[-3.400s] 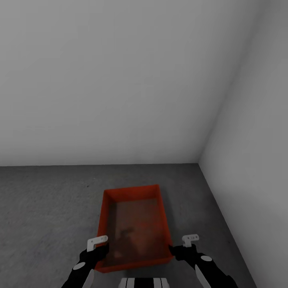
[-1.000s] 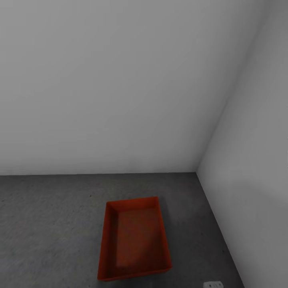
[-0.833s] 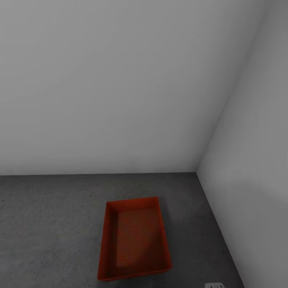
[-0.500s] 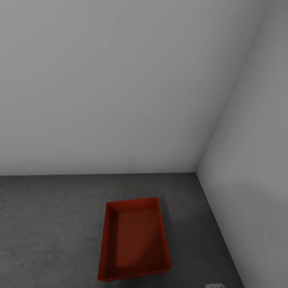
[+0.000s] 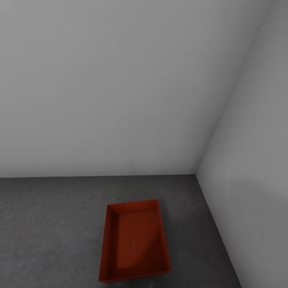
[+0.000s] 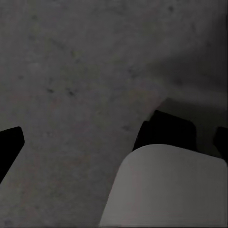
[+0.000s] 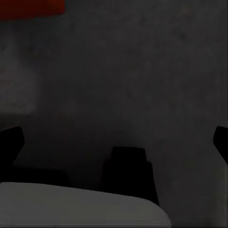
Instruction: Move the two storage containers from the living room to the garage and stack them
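One red storage container [image 5: 135, 241] sat flat on the dark grey floor [image 5: 48, 228] of the garage. It was in the corner, close to where two plain white walls [image 5: 120, 80] met. Its open top faced up and nothing was inside it. Nothing was stacked on it. Its long sides ran away from the robot, and its near end sat by the bottom edge of the head view.

In the right wrist view, a bit of the red container [image 7: 31, 7] showed at one edge, well apart from the right claw [image 7: 114, 142]. The claw's two dark fingertips [image 7: 9, 142] stood far apart, so it was open and held nothing.

In the left wrist view, the left claw [image 6: 114, 142] hung over bare grey floor [image 6: 71, 71]. Its fingertips [image 6: 9, 145] were also spread wide, open and holding nothing.
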Motion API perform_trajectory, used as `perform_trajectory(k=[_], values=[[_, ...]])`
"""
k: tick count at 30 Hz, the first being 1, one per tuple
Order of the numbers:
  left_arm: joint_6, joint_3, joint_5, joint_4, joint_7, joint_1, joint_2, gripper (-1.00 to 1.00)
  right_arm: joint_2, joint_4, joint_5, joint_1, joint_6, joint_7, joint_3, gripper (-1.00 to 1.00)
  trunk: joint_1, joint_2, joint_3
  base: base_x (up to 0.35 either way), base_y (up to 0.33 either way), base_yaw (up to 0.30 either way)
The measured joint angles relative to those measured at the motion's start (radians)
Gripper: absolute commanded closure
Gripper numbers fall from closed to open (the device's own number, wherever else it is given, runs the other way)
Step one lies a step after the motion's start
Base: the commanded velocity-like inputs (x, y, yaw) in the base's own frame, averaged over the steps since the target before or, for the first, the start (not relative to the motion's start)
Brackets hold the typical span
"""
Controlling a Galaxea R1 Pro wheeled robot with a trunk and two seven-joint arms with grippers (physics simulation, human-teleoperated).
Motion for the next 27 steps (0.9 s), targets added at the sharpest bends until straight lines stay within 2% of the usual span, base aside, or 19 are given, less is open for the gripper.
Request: perform_trajectory(k=[7,23,27], values=[[0.000,0.001,0.000,0.000,-0.015,0.000,0.003,-1.00,0.000,0.000,0.000,0.002,0.000,0.000,0.000,-1.00,-0.026,0.049,0.022,-0.231,0.000,0.000],[-0.001,0.000,-0.003,0.001,-0.051,0.000,-0.008,-1.00,0.000,0.000,0.003,0.003,0.000,0.000,0.000,-1.00,-0.088,0.161,0.072,-0.333,0.000,0.000],[0.000,0.000,-0.004,0.001,-0.080,0.001,-0.010,-1.00,0.001,0.000,0.025,0.006,-0.001,0.000,0.001,-1.00,-0.103,0.189,0.085,-0.339,0.000,0.000]])
